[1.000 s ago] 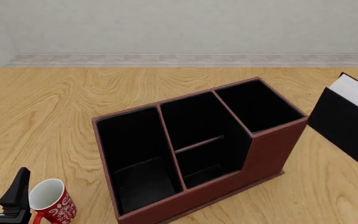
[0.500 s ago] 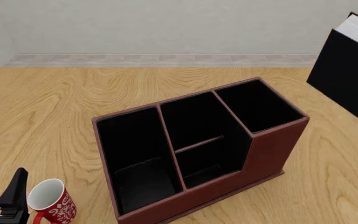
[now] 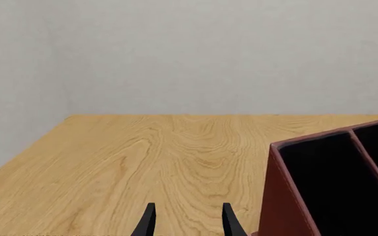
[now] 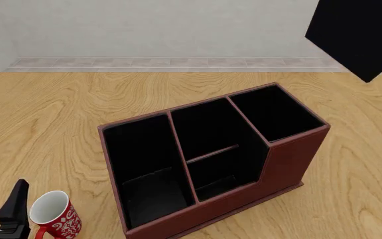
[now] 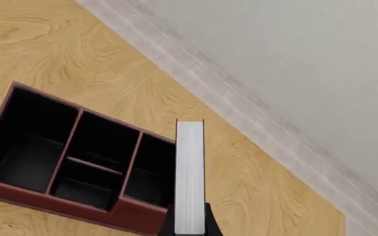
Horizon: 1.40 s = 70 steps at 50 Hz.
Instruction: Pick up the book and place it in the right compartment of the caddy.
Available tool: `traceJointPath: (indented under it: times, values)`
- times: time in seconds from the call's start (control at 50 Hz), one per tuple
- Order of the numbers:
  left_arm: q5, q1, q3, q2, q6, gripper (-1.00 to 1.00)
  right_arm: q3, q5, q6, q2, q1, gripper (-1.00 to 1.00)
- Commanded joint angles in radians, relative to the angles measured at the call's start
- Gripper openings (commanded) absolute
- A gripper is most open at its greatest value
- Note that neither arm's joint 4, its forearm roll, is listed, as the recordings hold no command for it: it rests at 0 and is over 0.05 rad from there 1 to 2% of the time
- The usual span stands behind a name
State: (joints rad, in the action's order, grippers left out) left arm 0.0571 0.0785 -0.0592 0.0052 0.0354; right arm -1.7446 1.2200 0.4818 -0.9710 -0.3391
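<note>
The book (image 4: 360, 35) is a black slab high at the front view's upper right, above and to the right of the caddy (image 4: 284, 164). In the right wrist view its white page edges (image 5: 190, 177) stand between my right gripper's dark fingers (image 5: 210, 223), which are shut on it. The caddy (image 5: 136, 216) lies below, with the right compartment (image 5: 151, 172) just beside the book's edge. That narrow, tall-walled compartment (image 4: 274, 112) is empty. My left gripper (image 3: 187, 223) is open and empty, low by the caddy's left end (image 3: 277, 196).
A red-and-white mug (image 4: 51, 214) stands at the front left, right beside my left gripper's finger (image 4: 17, 201). The caddy's large left section (image 4: 147, 169) and divided middle section (image 4: 211, 149) are empty. A wall with a tiled strip (image 4: 177, 63) runs behind the table.
The book has risen in my right gripper, from beside the caddy's right end to high above it, drifting slightly left. The left gripper has barely moved.
</note>
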Motion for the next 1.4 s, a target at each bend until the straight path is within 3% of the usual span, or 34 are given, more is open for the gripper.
traceJointPath:
  times: [0.02,0.26,0.28,0.44,1.08,1.24,1.26,1.4]
  values:
    - [0.003,0.004,0.007,-0.003,-0.001,1.00,-0.140,0.000,-0.102,-0.112,-0.003,-1.00]
    - [-0.002,-0.001,0.015,-0.003,-0.002,1.00,-0.213,0.000,-0.153,-0.187,0.010,-1.00]
    - [-0.003,-0.001,0.015,-0.003,-0.002,1.00,-0.235,0.000,-0.181,-0.193,-0.009,-1.00]
    - [-0.003,-0.004,0.018,-0.003,-0.001,1.00,-0.212,0.000,-0.190,-0.234,0.032,-1.00]
    - [0.008,0.000,0.006,-0.004,0.000,1.00,-0.238,-0.013,-0.235,-0.328,0.011,-1.00]
    - [0.006,-0.002,0.010,-0.004,0.002,1.00,-0.217,-0.028,-0.233,-0.325,0.009,-1.00]
    - [0.005,-0.001,0.014,-0.004,0.002,1.00,-0.081,-0.111,-0.255,-0.287,0.010,-1.00]
    - [0.005,0.003,0.014,-0.005,0.008,1.00,-0.022,-0.143,-0.267,-0.265,0.009,-1.00]
